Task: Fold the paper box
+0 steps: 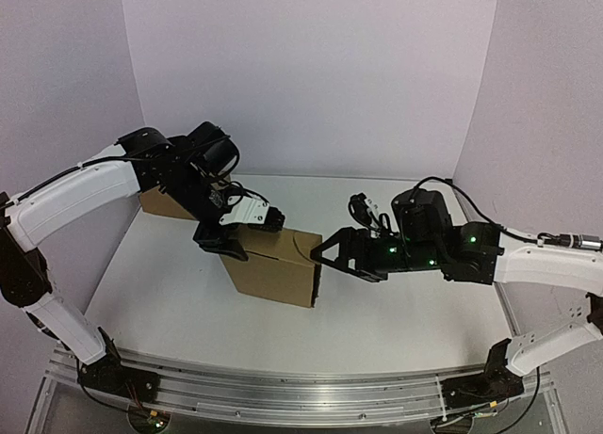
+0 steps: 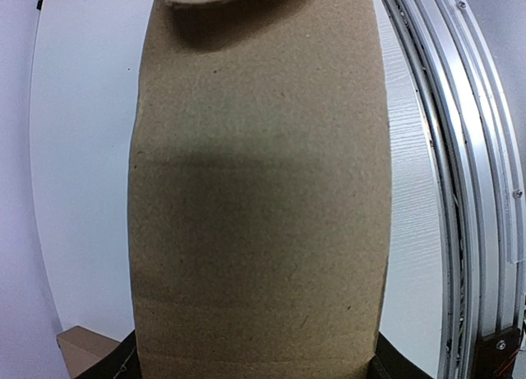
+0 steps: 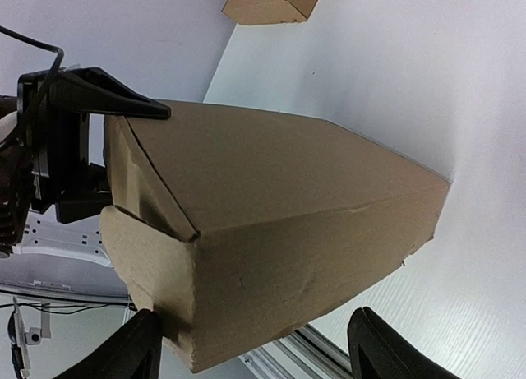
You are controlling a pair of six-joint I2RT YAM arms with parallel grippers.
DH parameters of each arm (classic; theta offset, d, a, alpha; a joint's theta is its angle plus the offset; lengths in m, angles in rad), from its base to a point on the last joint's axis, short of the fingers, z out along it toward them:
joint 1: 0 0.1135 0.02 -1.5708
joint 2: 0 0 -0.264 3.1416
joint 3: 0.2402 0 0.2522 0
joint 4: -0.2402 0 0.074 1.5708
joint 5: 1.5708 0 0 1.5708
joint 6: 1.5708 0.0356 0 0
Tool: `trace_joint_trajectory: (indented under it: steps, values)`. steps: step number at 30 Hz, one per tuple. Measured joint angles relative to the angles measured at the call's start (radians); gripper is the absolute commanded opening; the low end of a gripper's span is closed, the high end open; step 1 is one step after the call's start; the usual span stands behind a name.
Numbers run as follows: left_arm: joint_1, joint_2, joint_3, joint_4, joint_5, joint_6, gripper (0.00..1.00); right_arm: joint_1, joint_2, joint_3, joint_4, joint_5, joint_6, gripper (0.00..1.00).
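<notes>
The paper box [image 1: 273, 269] stands on the table [image 1: 377, 312]. At its left end the left pincer [image 1: 224, 244] grips across the box's narrow width; at its right end the right pincer [image 1: 318, 253] is spread around a corner.

Brown cardboard paper box [image 1: 273, 265], nearly closed, upright on one long edge

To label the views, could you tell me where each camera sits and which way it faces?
Top external: above and behind the bases, looking down at the table; both arms, left gripper and right gripper show.
Left wrist: on the left arm, looking along the paper box; only its dark fingertips show.
Right wrist: faces the box's end; its fingers and the left gripper show.
All three share the paper box.
</notes>
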Motion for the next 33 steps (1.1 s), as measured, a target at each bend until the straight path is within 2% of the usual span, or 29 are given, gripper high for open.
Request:
trace_joint_trajectory:
  steps: [2,6,14,20,25,33]
  values:
    - [0.000,0.000,0.000,-0.001,0.000,0.001,0.40,-0.002,0.021,0.013,0.013,-0.024,-0.010,0.55]
    - [0.000,0.000,0.000,0.000,0.000,0.007,0.40,-0.003,0.027,0.018,0.039,-0.066,-0.029,0.39]
    - [0.000,0.000,0.000,0.000,0.007,0.036,0.40,-0.020,-0.058,-0.055,0.053,-0.094,-0.072,0.18]
    - [0.002,0.000,0.000,0.000,0.015,0.053,0.40,-0.025,-0.064,-0.062,0.054,-0.110,-0.109,0.04]
    - [0.002,0.001,0.000,0.000,0.015,0.054,0.40,-0.035,-0.064,-0.059,0.038,-0.122,-0.149,0.00]
    - [0.019,0.002,0.000,-0.001,0.034,0.105,0.36,-0.039,-0.046,0.040,-0.146,-0.119,-0.311,0.00]
